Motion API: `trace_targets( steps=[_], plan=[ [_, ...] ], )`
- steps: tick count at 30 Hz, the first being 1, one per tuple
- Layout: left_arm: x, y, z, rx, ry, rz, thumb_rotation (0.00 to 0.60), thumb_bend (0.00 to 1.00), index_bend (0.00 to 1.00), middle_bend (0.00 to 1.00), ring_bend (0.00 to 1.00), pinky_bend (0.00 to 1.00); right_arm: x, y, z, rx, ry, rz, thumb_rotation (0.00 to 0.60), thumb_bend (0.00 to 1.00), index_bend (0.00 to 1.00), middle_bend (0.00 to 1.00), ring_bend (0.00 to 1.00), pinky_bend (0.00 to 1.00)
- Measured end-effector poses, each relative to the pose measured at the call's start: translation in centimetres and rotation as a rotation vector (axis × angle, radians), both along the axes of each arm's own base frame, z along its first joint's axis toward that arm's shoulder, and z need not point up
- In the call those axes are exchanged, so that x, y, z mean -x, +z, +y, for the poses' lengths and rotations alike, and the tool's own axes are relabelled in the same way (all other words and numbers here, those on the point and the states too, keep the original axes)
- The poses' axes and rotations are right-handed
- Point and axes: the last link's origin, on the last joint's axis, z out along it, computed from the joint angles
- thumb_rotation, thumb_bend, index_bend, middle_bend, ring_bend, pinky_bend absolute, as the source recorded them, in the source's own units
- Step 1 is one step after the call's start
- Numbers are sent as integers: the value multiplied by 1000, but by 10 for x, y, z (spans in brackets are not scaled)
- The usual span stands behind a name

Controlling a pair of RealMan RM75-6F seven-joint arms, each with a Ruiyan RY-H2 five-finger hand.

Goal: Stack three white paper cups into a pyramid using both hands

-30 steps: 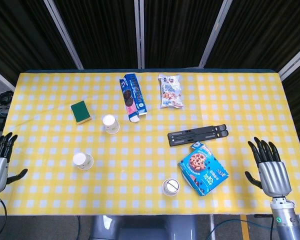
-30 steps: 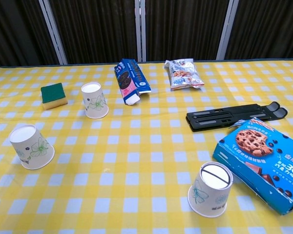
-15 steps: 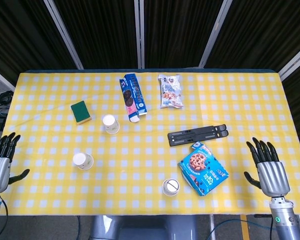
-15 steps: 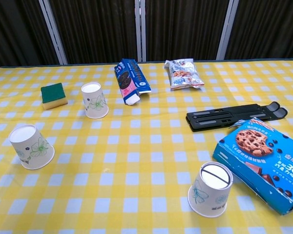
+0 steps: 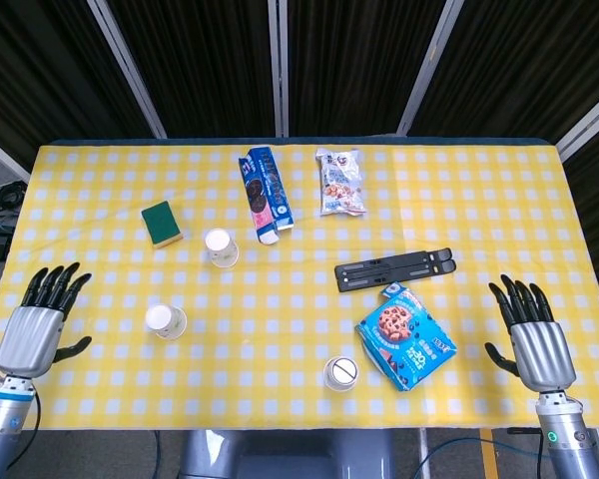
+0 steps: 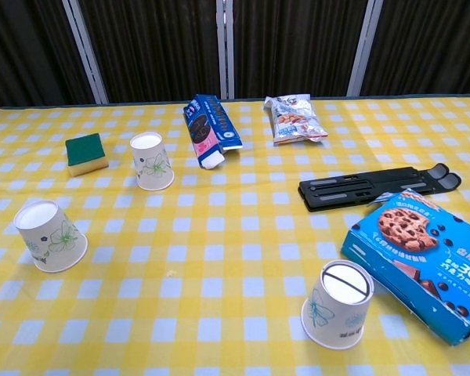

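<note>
Three white paper cups with a green flower print stand upside down and well apart on the yellow-checked bench (image 5: 479, 210): one (image 5: 221, 247) near the green sponge (image 5: 162, 223), one (image 5: 166, 321) toward the left edge, one (image 5: 341, 374) just beside the blue cookie box (image 5: 406, 336). Both hands show only in the head view. The left hand (image 5: 35, 329) and right hand (image 5: 534, 339) hover at the near corners, fingers spread wide, holding nothing.
</note>
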Motion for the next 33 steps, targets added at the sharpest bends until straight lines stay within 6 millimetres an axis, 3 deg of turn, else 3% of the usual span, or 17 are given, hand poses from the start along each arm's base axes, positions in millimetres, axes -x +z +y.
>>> trace_targets(
  steps=[14, 18, 29, 33],
  plan=[
    [-31, -38, 29, 238, -36, 127, 600, 153, 226, 0, 0, 0, 0, 5, 0, 9, 0, -20, 600, 131, 15, 0, 0, 0],
    [-39, -48, 38, 282, -33, 135, 600, 216, 254, 0, 0, 0, 1, 6, 0, 13, 0, -24, 600, 131, 20, 0, 0, 0],
    [-51, -69, 54, 338, -16, 160, 600, 263, 267, 0, 0, 0, 1, 8, 0, 18, -3, -31, 600, 131, 26, 0, 0, 0],
    [-52, -75, 57, 352, -6, 162, 600, 348, 311, 0, 0, 0, 1, 8, 0, 15, -3, -31, 600, 131, 34, 0, 0, 0]
  ],
)
